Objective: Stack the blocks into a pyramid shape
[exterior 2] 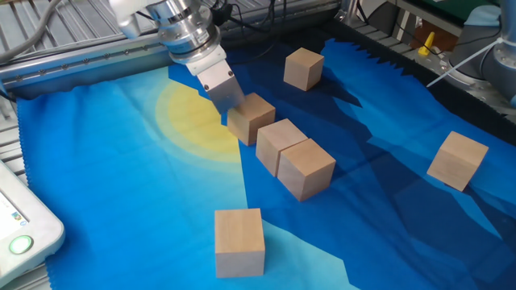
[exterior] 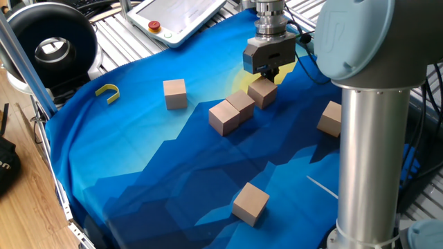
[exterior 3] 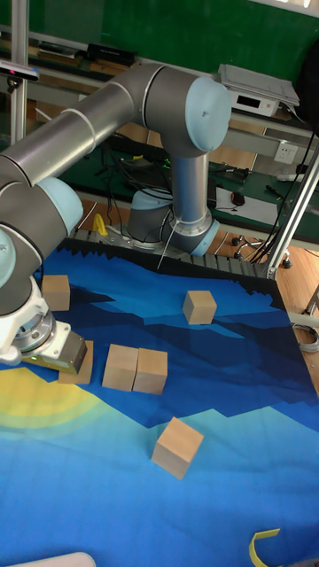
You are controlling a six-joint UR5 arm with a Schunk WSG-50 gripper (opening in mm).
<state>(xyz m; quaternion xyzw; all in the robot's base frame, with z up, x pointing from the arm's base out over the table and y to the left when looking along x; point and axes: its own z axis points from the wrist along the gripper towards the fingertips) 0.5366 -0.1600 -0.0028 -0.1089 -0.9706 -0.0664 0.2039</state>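
- Wooden cubes are the task's things: three blocks lie in a loose row on the blue cloth (exterior: 138, 180), and the end block (exterior 2: 251, 117) of that row sits just off the yellow sun patch (exterior 2: 189, 121), with the tool (exterior: 270, 69) right over it.
- The other three blocks lie well apart from that row: one (exterior: 175, 93) towards the yellow hook (exterior: 108, 91), one (exterior: 331, 118) beside the arm's column, one (exterior: 250, 203) near the cloth's front edge.
- Whether the tool is spread or pinched I cannot tell; its fingers show below its body, by the cube, in one view, but not clearly enough to judge the gap.
- Risk, as I judge it: the end block sits skewed to its neighbour (exterior 2: 279, 143), so a finger could land on its top or shove it into the row.
- A second risk: soft, creased cloth may let a stacked cube tip.
- The tall fixed view shows the tool's body (exterior 3: 62, 353) low against that block; only the other fixed view shows the skew.
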